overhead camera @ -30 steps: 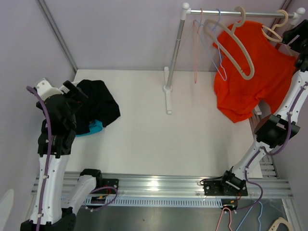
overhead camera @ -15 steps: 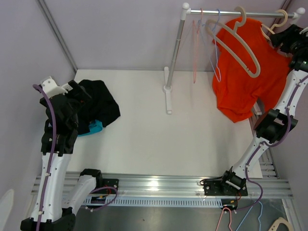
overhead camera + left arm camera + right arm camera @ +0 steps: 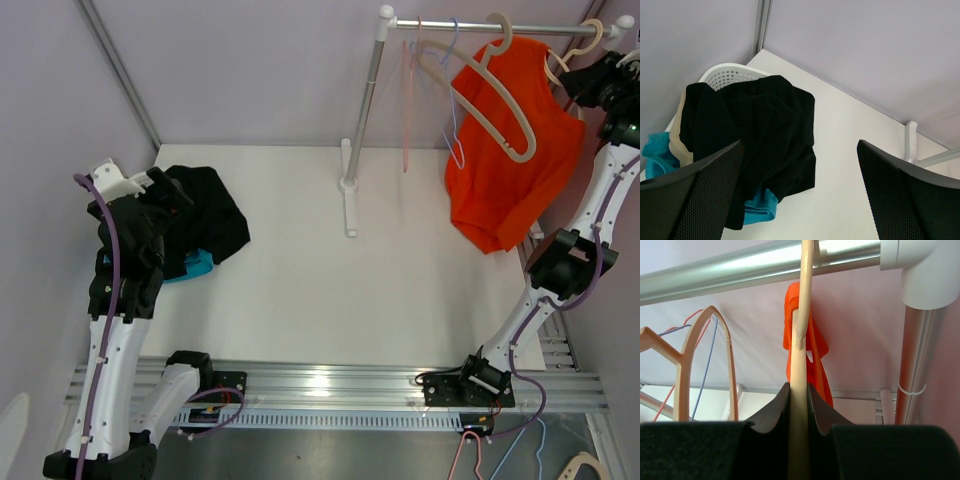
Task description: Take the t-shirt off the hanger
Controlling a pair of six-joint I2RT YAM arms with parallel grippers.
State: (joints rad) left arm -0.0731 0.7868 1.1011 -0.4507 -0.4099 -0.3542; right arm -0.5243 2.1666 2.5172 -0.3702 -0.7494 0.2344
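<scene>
An orange t-shirt (image 3: 505, 150) hangs on a beige hanger (image 3: 575, 55) at the right end of the rail (image 3: 470, 24). My right gripper (image 3: 585, 85) is raised beside the shirt's collar, shut on the hanger's near shoulder. In the right wrist view both fingers (image 3: 774, 412) press the beige hanger (image 3: 801, 335) from either side, with a strip of the orange t-shirt (image 3: 816, 357) behind it and the rail (image 3: 740, 272) overhead. My left gripper (image 3: 163, 190) is open over a pile of clothes at the far left, holding nothing; its jaws stand wide apart in the left wrist view (image 3: 800, 195).
An empty beige hanger (image 3: 490, 95) and thin wire hangers (image 3: 408, 100) hang left of the shirt. The rack's post and foot (image 3: 349, 190) stand at the table's back. A white basket (image 3: 730, 75) at the left holds a black garment (image 3: 755, 125) and teal cloth (image 3: 760, 210).
My right gripper has closed onto the hanger's near shoulder. The t-shirt has swung slightly and hangs narrower. The left arm shifted only a little.
</scene>
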